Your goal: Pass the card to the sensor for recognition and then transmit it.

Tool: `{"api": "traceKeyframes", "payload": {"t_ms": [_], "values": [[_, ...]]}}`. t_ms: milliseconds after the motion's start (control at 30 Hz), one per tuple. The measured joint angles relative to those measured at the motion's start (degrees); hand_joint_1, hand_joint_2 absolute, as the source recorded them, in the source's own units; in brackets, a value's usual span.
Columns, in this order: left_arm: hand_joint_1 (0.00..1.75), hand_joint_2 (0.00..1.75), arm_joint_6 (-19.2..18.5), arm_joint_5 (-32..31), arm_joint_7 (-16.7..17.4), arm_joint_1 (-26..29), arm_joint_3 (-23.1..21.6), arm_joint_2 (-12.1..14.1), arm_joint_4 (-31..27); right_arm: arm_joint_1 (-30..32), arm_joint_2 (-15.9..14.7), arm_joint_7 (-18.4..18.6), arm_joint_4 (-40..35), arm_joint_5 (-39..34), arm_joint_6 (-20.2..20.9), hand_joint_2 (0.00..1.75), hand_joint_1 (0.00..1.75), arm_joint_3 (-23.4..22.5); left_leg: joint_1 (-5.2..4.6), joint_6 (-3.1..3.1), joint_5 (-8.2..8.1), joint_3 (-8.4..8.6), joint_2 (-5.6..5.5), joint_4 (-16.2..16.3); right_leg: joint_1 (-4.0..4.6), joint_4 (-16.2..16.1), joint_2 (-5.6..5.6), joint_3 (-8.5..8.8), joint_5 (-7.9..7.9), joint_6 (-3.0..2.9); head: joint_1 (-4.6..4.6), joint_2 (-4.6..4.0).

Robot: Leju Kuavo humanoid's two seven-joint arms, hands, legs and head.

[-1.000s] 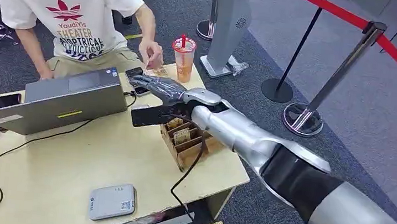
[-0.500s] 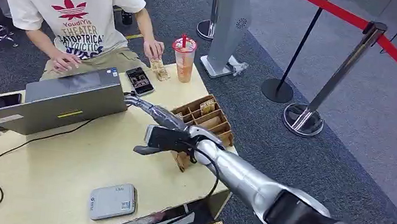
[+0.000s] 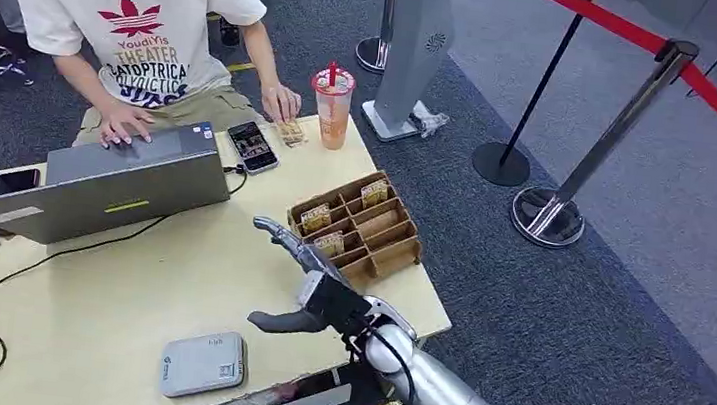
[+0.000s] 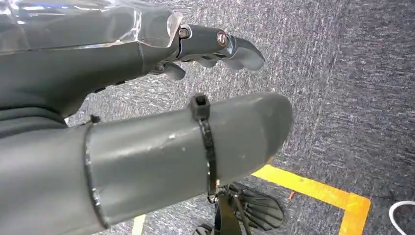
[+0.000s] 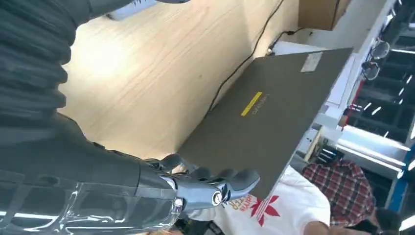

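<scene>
**Right hand empty over the table, card by the person**

The right hand [image 3: 311, 283] hangs over the table [image 3: 125, 279] near its right edge, fingers spread, thumb out, holding nothing. The card [image 3: 290, 132] lies at the far edge under a person's hand [image 3: 280, 104], beside the drink cup [image 3: 331, 107] and a phone [image 3: 253, 146]. The cardboard organiser [image 3: 360, 227] sits at the right edge, the white sensor [image 3: 203, 363] near the front edge. The left hand [image 4: 147, 98] hangs above grey carpet, fingers apart, empty

Silver right arm [image 3: 454, 404], black cable looped at the wrist, dark right hand [image 3: 311, 283]; left hand [image 4: 147, 112] grey, cable-tied thumb, clear cover.
</scene>
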Motion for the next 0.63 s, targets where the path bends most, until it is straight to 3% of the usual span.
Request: {"api": "traceKeyframes", "payload": {"t_ms": [167,200,633], "values": [[0.0,0.0,-0.3,-0.9,0.6,0.0,0.0,-0.7,0.0,5.2,1.8,0.8,-2.7,0.2,-1.2,1.75,0.0,-1.4,0.0,0.0,-0.01,-0.01,0.0,0.0,0.0,0.0,0.01,-0.01,-0.01,-0.01,0.0,0.0],[0.0,0.0,-0.4,-1.2,0.7,0.0,0.0,-0.8,0.0,6.0,2.2,0.9,-3.1,0.2,-1.4,0.0,0.0,-1.7,0.0,0.0,-0.01,-0.01,0.0,0.0,0.0,0.0,0.01,-0.01,-0.01,-0.01,0.0,0.0],[0.0,0.0,-0.4,-2.5,1.2,-0.1,-0.4,-1.3,0.0,9.6,4.7,1.5,-5.6,0.8,-1.5,0.0,0.0,-4.2,0.0,0.0,0.0,0.01,0.02,0.0,0.0,0.0,0.03,0.0,0.0,-0.01,0.0,0.0]]}}
